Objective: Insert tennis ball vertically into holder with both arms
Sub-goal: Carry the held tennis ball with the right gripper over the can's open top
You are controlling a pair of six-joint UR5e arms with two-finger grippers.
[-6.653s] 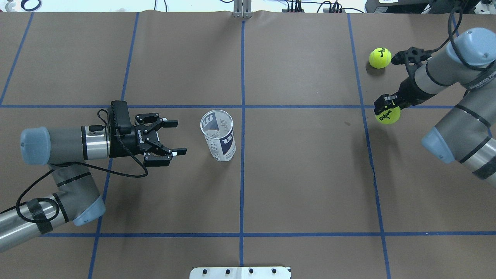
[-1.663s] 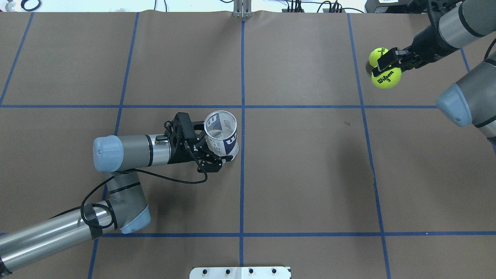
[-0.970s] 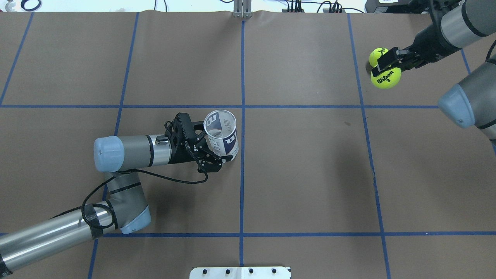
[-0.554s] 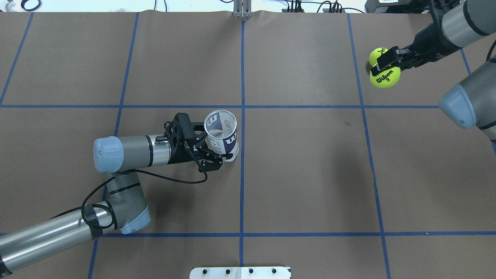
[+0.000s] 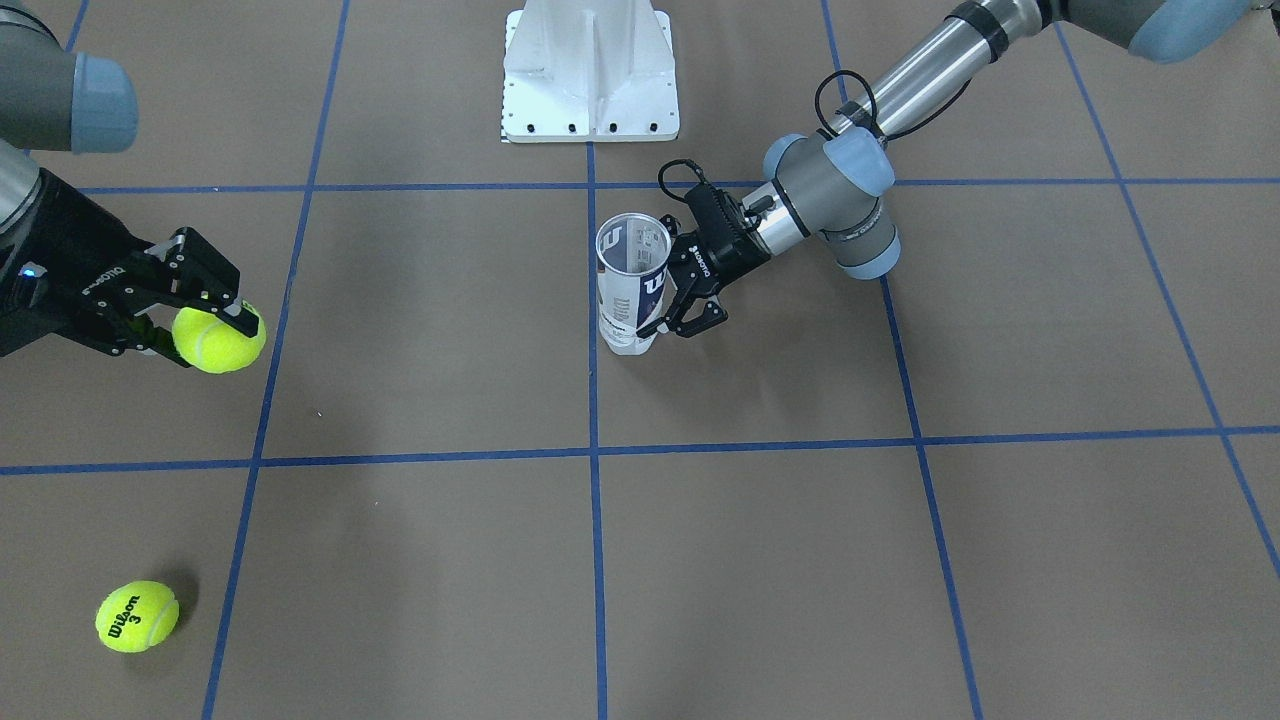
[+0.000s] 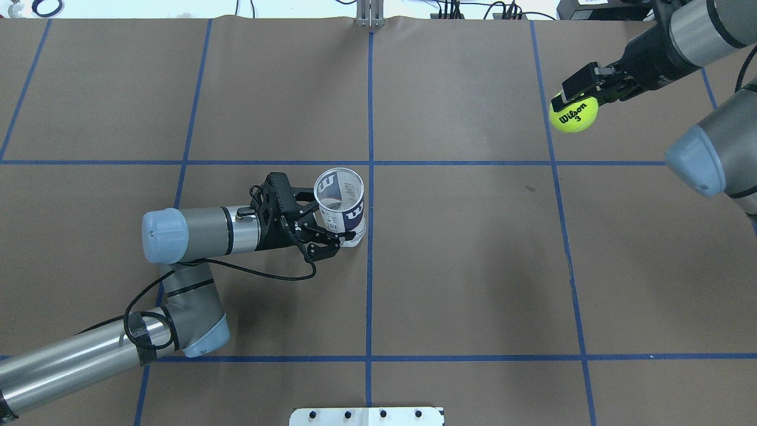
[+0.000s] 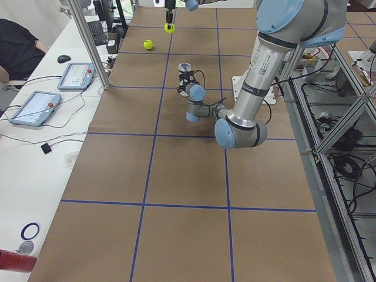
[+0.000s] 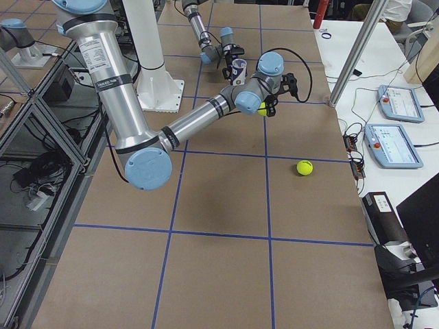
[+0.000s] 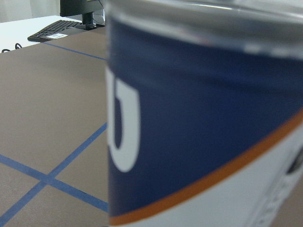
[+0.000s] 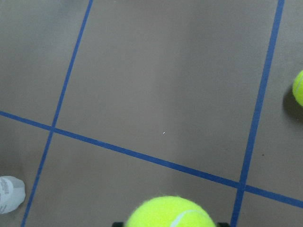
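Observation:
The holder (image 6: 340,204) stands upright near the table's middle, open end up; it also shows in the front view (image 5: 630,285) and fills the left wrist view (image 9: 189,118). My left gripper (image 6: 336,216) is shut on its lower part from the side (image 5: 645,305). My right gripper (image 6: 575,105) is shut on a yellow tennis ball (image 6: 572,113) and holds it above the table at the far right, well apart from the holder. The ball also shows in the front view (image 5: 218,340) and at the bottom of the right wrist view (image 10: 173,213).
A second tennis ball (image 5: 137,617) lies loose on the table beyond the right gripper; in the overhead view the gripper hides it. The white pedestal base (image 5: 590,70) stands at the robot's side of the table. Blue tape lines cross the brown cover.
My right gripper has carried its ball a little to the left, over the loose ball in the overhead view. My left gripper's fingers have drawn in on the holder, which shifted slightly right.

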